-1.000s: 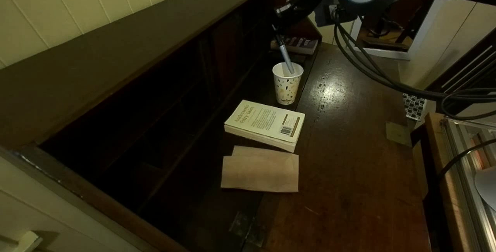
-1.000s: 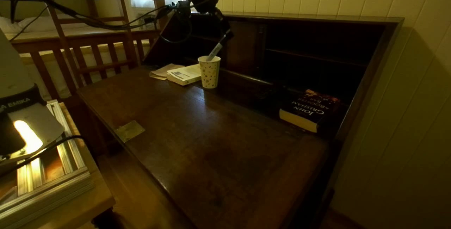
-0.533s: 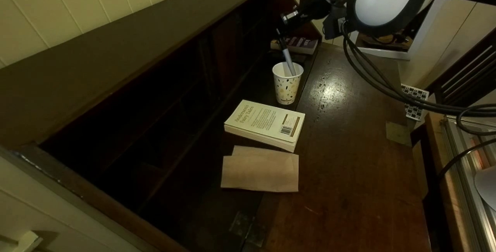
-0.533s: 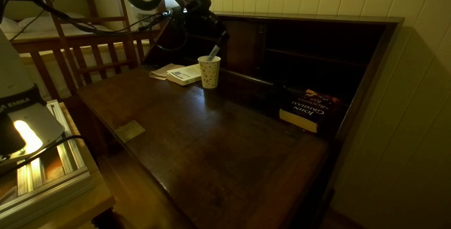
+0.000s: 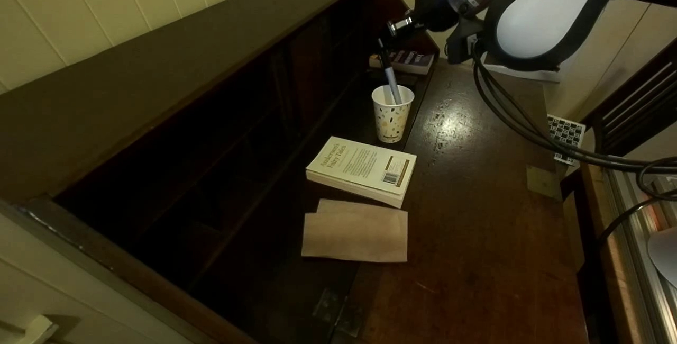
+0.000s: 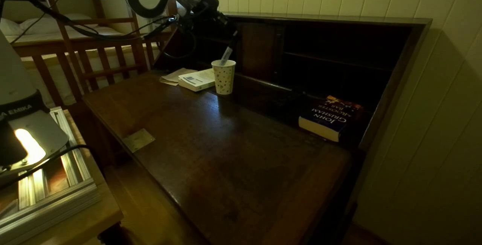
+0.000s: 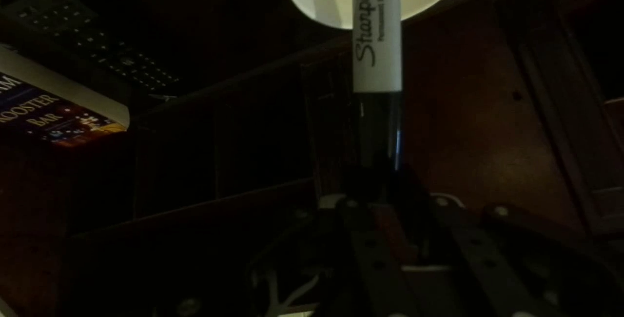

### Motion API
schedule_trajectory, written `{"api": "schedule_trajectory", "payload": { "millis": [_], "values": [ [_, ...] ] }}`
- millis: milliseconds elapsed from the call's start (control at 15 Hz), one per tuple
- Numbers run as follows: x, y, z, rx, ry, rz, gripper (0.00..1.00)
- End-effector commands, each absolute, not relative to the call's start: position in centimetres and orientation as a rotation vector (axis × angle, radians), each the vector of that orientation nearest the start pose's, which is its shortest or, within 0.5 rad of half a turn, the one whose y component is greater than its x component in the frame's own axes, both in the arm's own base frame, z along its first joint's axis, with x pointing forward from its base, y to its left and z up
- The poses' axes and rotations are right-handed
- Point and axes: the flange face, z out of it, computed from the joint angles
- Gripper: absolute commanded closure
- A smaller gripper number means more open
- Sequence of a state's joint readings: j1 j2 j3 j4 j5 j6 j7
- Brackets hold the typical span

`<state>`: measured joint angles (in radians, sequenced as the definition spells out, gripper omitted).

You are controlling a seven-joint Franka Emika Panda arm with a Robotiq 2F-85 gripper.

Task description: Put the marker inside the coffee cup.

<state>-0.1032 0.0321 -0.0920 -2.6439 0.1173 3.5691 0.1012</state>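
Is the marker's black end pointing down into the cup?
No, the marker points its grey end into the coffee cup, black end upward.

Desk [image 6: 226,154]: dark brown wood, open compartments [image 6: 339,58] along the rear edge. Thick dark-blue paperback [image 6: 325,118], lettered "John Grisham": flat, by one rear corner. Black slab [image 7: 97,39] with small pale marks: just beside that paperback; perhaps a keypad, too dim to be sure. Cream paperback [image 5: 362,169], lettered "Andersen's Fairy Tales", and flat tan paper [image 5: 355,235]: just beside each other, toward the other rear corner. Rectangular brass-coloured plate [image 5: 543,181]: at the front edge.
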Motion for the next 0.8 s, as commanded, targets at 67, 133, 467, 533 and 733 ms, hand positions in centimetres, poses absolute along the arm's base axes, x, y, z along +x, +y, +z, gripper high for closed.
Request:
{"api": "schedule_trajectory", "payload": {
  "millis": [67, 133, 467, 533, 733],
  "values": [
    [46.1, -11.1, 33.2, -2.791, 0.67, -1.434, 0.95],
    [46.0, -11.3, 32.9, -2.785, 0.712, -1.439, 0.95],
    [45.7, -11.6, 31.2, -2.756, 0.903, -1.383, 0.95],
    [45.7, -11.4, 31.0, -2.751, 0.919, -1.371, 0.95],
    [45.9, -10.7, 31.0, -2.731, 0.938, -1.36, 0.95]
  ]
}}
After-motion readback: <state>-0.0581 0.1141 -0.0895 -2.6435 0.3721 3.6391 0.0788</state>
